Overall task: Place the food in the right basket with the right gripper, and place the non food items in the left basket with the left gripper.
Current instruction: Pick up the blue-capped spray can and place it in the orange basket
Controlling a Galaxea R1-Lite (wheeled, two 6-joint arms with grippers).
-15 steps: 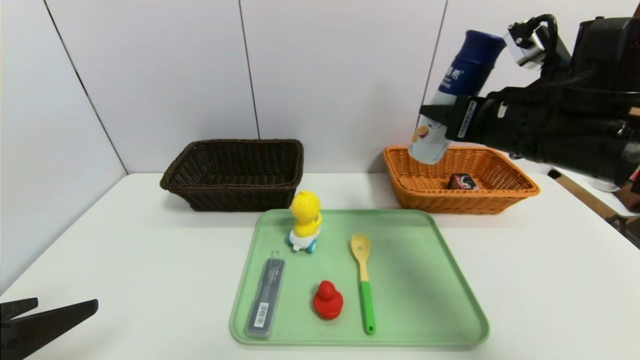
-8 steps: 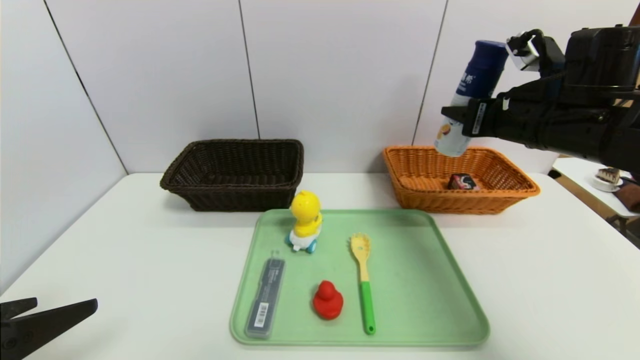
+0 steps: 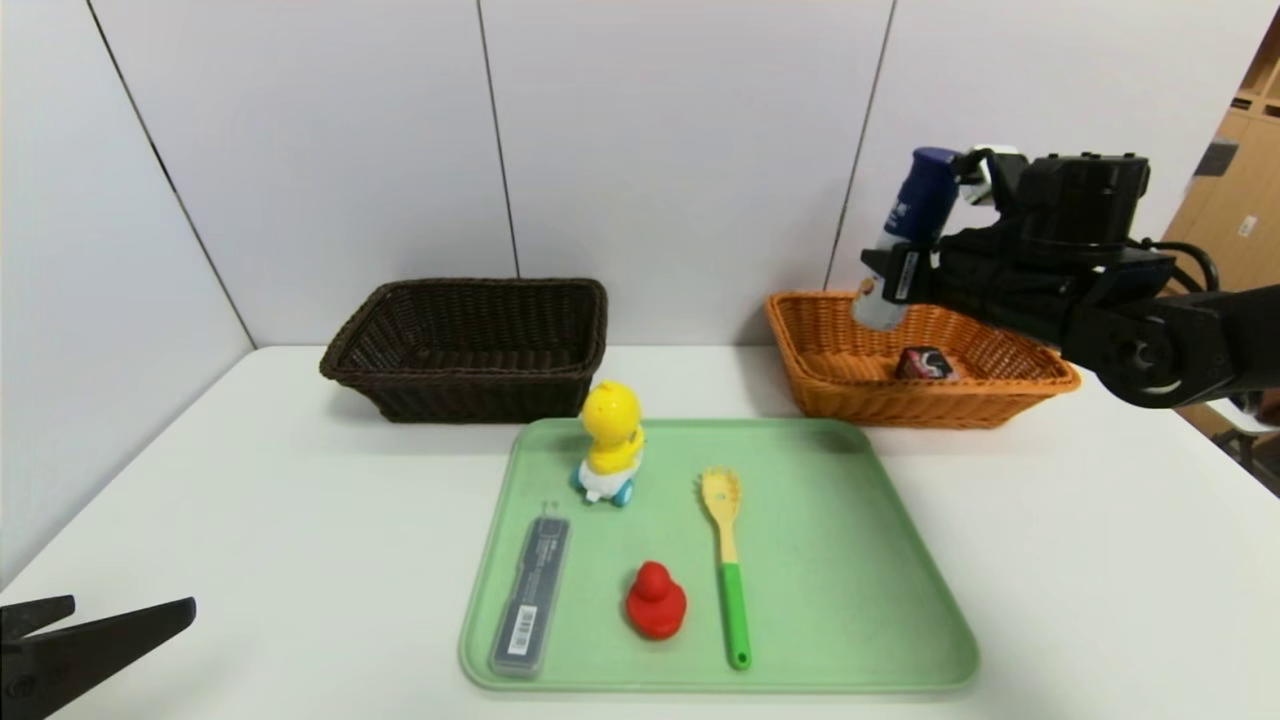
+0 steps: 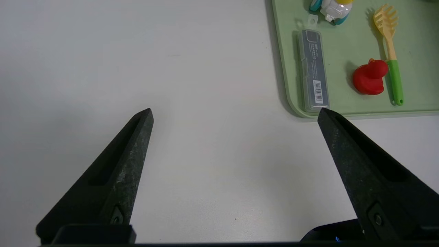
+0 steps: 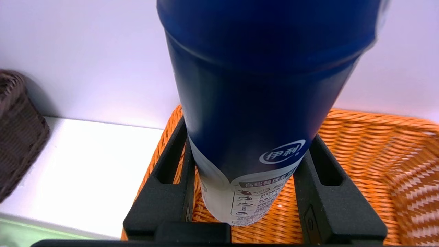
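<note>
The left gripper (image 3: 100, 625) is cut off at the near left corner of the head view; only 2 thin pointed black fingers (image 4: 116, 171) are seen, spread wide over bare white table (image 4: 188, 85) with nothing between them. The right gripper (image 3: 885, 280) is closed on the tall white bottle (image 3: 905, 225), held in the air, tilted, over the far left part of the orange basket (image 3: 835, 375). Its lower end is seen in front of the basket's far rim; contact with the basket cannot be told. In the right wrist view the bottle (image 5: 260, 103) fills most of the frame, its cap cut off at the edge, the smooth dark blue top over white printed body clamped between 2 matte black fingers (image 5: 164, 192).

The small black carton (image 3: 922, 363) lies inside the orange basket, partly hidden by the woven wall; its print is too small to read. The orange basket is shallow, rectangular, flared, of woven wicker. The dark brown basket (image 3: 470, 385) at far left is deeper, same weave; its floor is too dark to make out.

On the smooth green tray (image 3: 850, 560) with rounded corners:
- yellow duck toy (image 3: 610, 440), glossy plastic, upright on white-blue wheels, far left
- grey case (image 3: 530, 608), slim, flat, barcoded, near left
- red duck (image 3: 655, 600), rounded rubber, near middle
- pasta fork (image 3: 727, 560), yellow pronged head, green handle, just right of the red duck
</note>
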